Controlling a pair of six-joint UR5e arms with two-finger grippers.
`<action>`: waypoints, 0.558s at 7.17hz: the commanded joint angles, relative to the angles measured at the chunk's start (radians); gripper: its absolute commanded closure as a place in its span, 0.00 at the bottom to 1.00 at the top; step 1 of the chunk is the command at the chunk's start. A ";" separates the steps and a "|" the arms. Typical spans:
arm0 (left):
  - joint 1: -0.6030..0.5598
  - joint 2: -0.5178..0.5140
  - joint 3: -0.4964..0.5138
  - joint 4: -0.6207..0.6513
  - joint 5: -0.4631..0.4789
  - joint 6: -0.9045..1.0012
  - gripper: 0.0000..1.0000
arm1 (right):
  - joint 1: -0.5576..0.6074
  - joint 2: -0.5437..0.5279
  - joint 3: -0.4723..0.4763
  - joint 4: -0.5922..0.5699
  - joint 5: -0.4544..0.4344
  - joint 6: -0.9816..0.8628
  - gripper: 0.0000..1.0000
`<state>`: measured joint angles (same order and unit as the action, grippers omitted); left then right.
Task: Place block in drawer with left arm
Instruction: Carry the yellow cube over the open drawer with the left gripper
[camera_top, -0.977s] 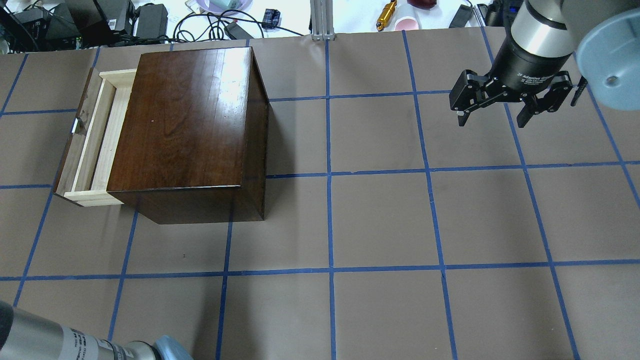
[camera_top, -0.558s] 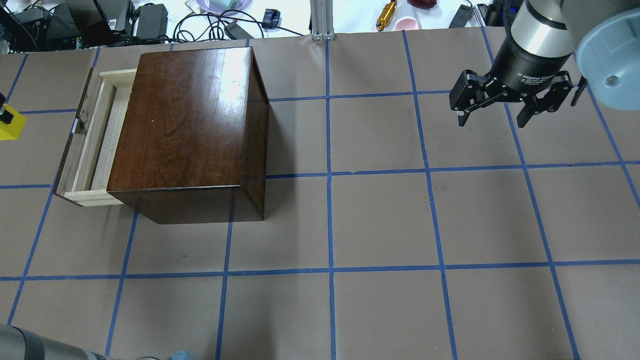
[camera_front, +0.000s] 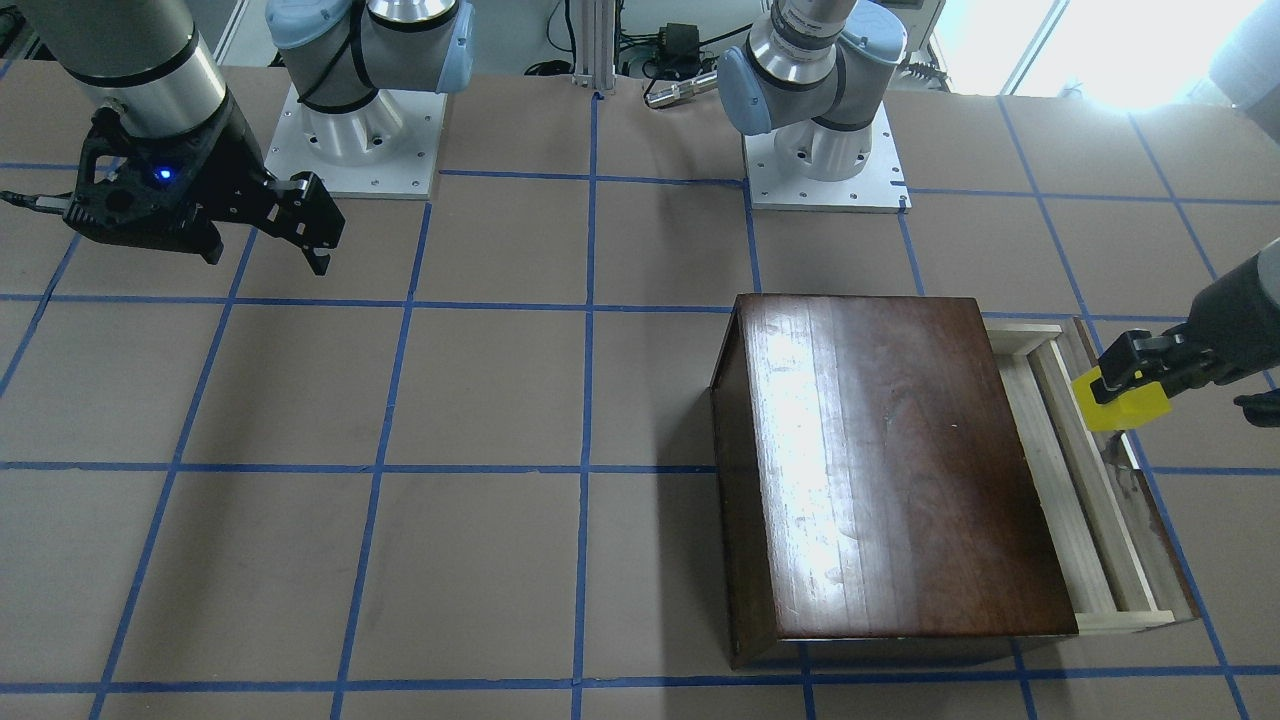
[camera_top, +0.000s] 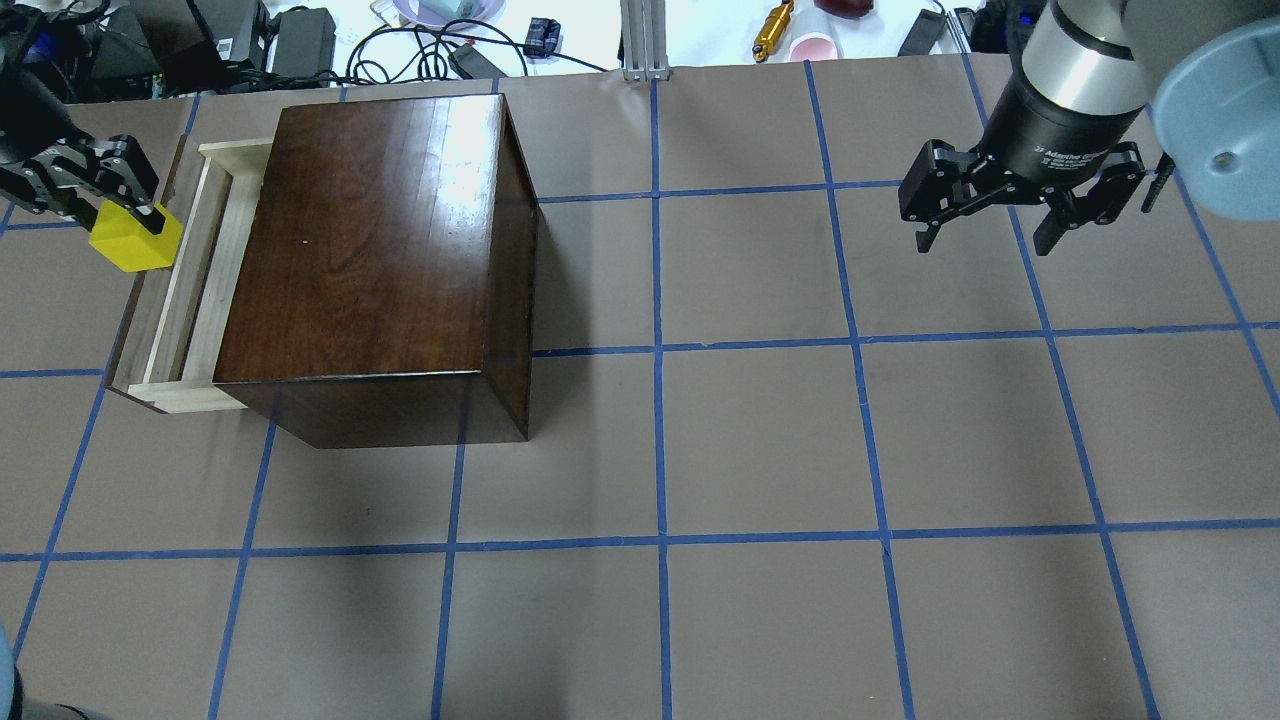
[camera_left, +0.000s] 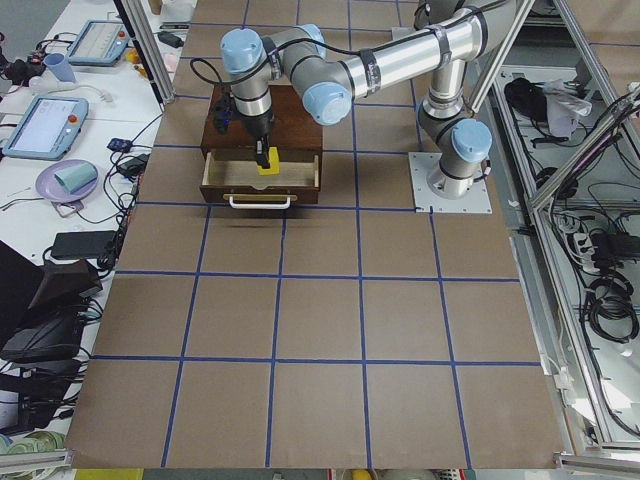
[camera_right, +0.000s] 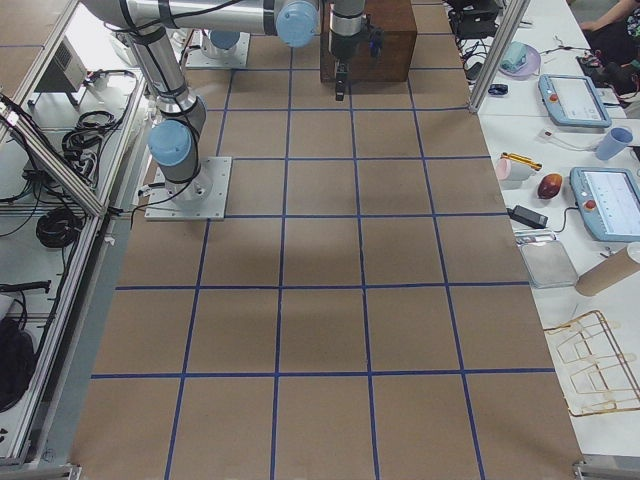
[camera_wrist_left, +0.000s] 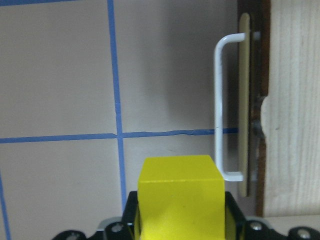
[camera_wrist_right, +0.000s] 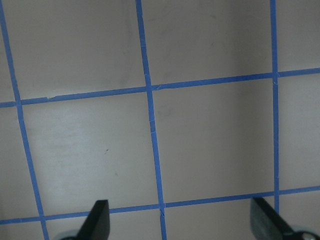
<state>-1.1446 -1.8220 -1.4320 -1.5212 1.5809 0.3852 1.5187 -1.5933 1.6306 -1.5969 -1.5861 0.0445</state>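
Note:
The yellow block (camera_top: 135, 240) is held in my left gripper (camera_top: 125, 212), which is shut on it just outside the drawer's dark front panel. It also shows in the front view (camera_front: 1120, 404) and the left wrist view (camera_wrist_left: 181, 197). The drawer (camera_top: 195, 285) is pulled open from the dark-brown cabinet (camera_top: 375, 255); its pale wood tray (camera_front: 1075, 480) shows no contents. In the wrist view the silvery handle (camera_wrist_left: 221, 105) lies just right of the block. My right gripper (camera_top: 1000, 215) is open and empty, high over the far right of the table.
Blue tape lines grid the brown table. Cables, power bricks and small items (camera_top: 300, 40) lie beyond the far edge. The arm bases (camera_front: 820, 150) stand at the robot side.
My left gripper has come in from the left edge with the yellow block and now hangs by the drawer's front panel. The right arm has not moved.

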 joint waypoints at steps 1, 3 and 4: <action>-0.007 -0.029 -0.019 0.028 -0.027 0.003 0.71 | 0.000 0.000 0.002 0.000 0.000 0.000 0.00; -0.007 -0.042 -0.077 0.087 -0.029 0.029 0.71 | 0.000 0.000 0.000 0.000 0.000 0.000 0.00; -0.007 -0.058 -0.122 0.169 -0.030 0.027 0.71 | 0.000 0.000 0.000 0.000 0.000 0.000 0.00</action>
<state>-1.1520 -1.8638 -1.5057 -1.4278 1.5528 0.4102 1.5186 -1.5938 1.6309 -1.5969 -1.5861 0.0445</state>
